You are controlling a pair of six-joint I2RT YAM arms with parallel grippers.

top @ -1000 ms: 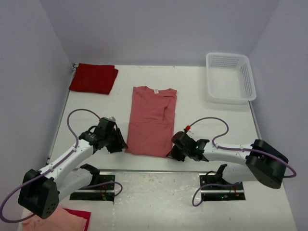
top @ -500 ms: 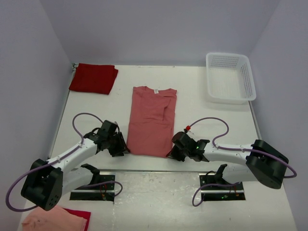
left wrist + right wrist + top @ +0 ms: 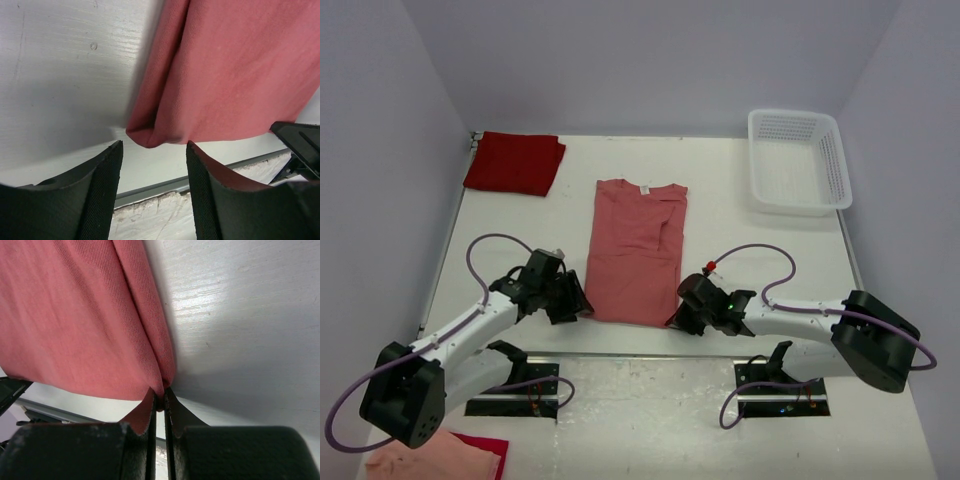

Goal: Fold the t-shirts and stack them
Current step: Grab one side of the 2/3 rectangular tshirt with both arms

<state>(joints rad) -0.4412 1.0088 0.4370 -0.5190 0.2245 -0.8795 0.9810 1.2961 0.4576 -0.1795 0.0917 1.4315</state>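
At the upper left of the top view the crimson t-shirt [image 3: 515,162] lies as a folded block in the far corner of the counter [image 3: 510,230], its longer side running roughly left to right. It looks finished and parked as the base of the stack.

Lower down, the left gripper [image 3: 576,300] sits low at the near left corner of the salmon t-shirt [image 3: 635,250]. In the left wrist view its jaws stand apart, with the doubled hem corner [image 3: 147,137] just ahead of the gap and not yet pinched. I judge this to be a lining-up for a grasp.

The salmon t-shirt occupies the middle of the counter, folded into a narrow strip with its sleeves turned in. Its long axis runs bottom to top of the frame with a slight lean. The collar and white neck label [image 3: 643,190] point toward the top, the hem toward the arms. That lay puts both hem corners within reach, which suits lifting the hem toward the collar.

At the lower right corner of the strip, the right gripper [image 3: 678,318] is clenched on the cloth. The right wrist view shows the folded edge [image 3: 162,375] nipped between closed fingers.

The white basket [image 3: 798,205] sits at the upper right, well apart.
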